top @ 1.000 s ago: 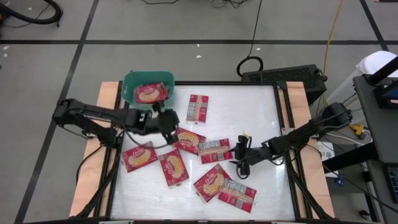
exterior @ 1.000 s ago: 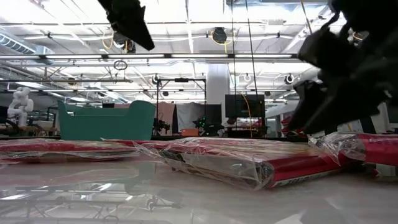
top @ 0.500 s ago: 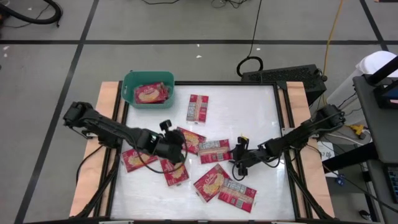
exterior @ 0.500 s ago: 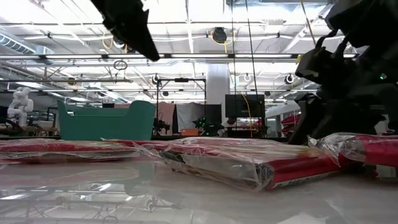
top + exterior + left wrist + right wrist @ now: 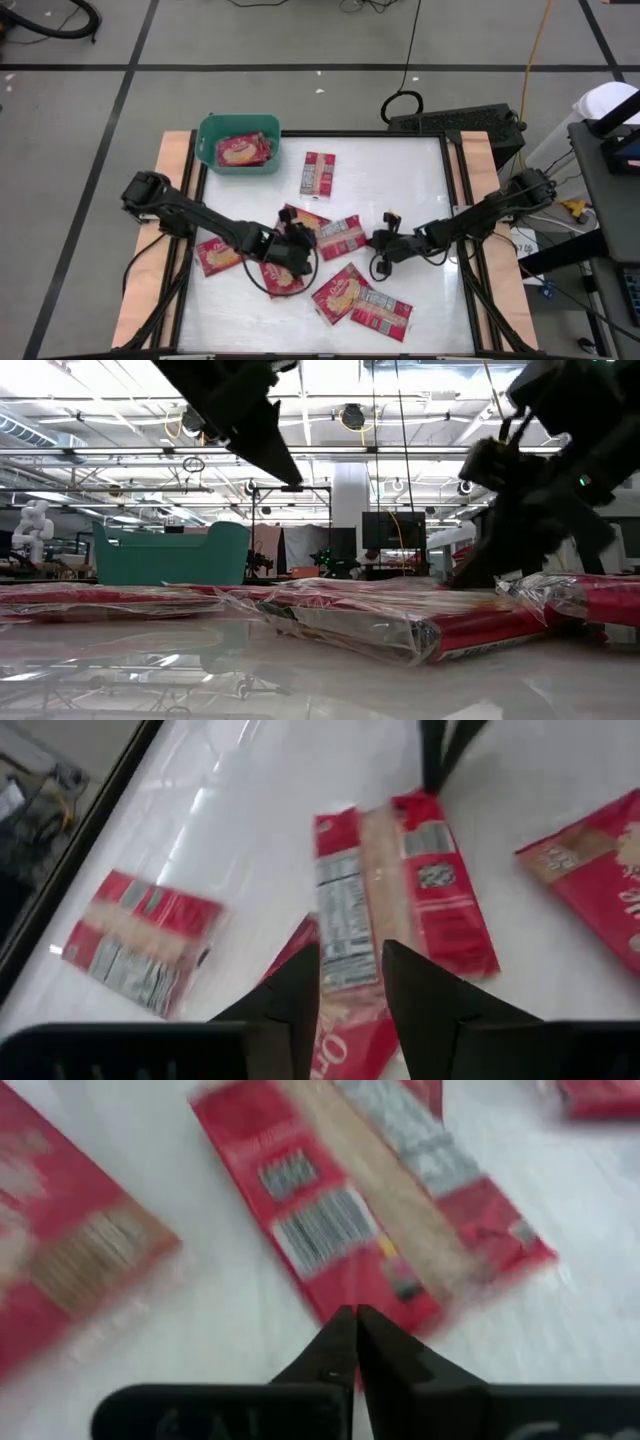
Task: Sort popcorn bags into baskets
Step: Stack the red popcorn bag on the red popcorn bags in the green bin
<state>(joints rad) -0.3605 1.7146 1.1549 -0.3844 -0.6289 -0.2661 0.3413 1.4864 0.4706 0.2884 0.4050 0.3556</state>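
the task looks only a little advanced. in the high view the small teal-green plastic bin with rounded corners (image 5: 238, 148) stands at the far left corner of the white glossy table (image 5: 420, 180), and it holds what looks like one flat red popcorn packet with a yellow-orange picture (image 5: 242, 150), perhaps more under it. about eight other packets lie loose on the table, so most of the sorting is not done.

one packet with grey-white print (image 5: 318, 173) lies alone, just beside the bin. the others make a loose group in the middle and near part of the table, some overlapping.

the left gripper (image 5: 300, 243) is over the middle of this group. its two dark fingers (image 5: 300, 990) stand a little apart with nothing between them, and a packet with its printed face up (image 5: 400, 895) lies just ahead of them.

the right gripper (image 5: 378, 242) is low at the right end of the same packet (image 5: 342, 235). its fingers (image 5: 352, 1342) are pressed together at the edge of the packet (image 5: 370, 1220); whether they pinch the wrapper is not possible to tell.

the packets are flat rectangles in thin, shiny, crinkled plastic film, which shows well in the low view (image 5: 400, 622). the film probably slips on the smooth table. the bin (image 5: 170, 554) has stiff, plain walls.
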